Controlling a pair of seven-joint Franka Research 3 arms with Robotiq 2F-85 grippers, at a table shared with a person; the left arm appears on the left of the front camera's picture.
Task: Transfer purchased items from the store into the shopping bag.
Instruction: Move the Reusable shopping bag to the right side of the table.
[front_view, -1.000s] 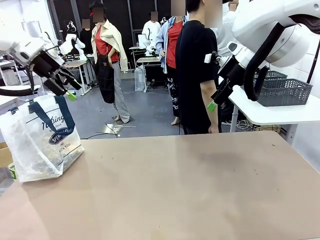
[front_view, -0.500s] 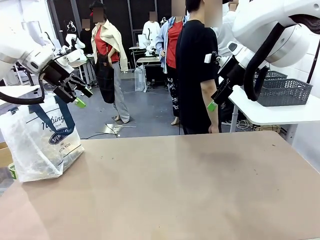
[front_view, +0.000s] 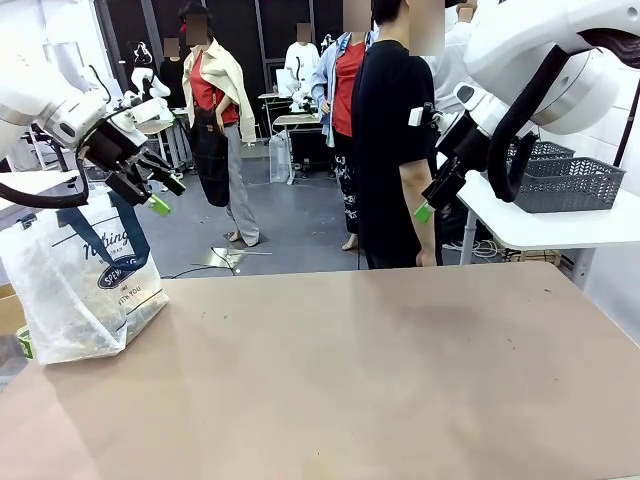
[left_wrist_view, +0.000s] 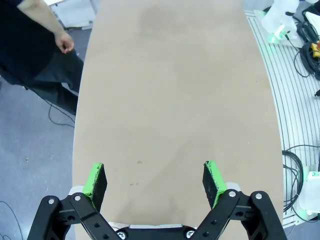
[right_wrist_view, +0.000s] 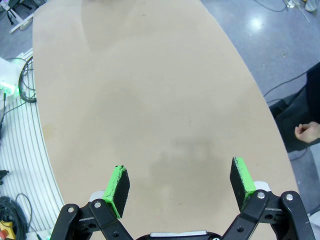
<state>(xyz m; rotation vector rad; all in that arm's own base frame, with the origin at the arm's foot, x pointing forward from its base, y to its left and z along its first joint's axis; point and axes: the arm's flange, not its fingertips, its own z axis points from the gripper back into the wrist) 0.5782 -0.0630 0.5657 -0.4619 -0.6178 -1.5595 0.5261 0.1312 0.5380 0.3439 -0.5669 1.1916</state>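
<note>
You have the bag (front_view: 80, 275) standing at the desk's (front_view: 380, 370) left edge, whitish contents dimly visible, no goods lying on the desk, so by my reading the transfer is done or nearly so. Both the left end effector (front_view: 158, 190) above the bag and the right end effector (front_view: 428, 205) hang wide and empty. A basket (front_view: 560, 182) sits on the side table at right; a person (front_view: 395, 140) stands across from you.
</note>
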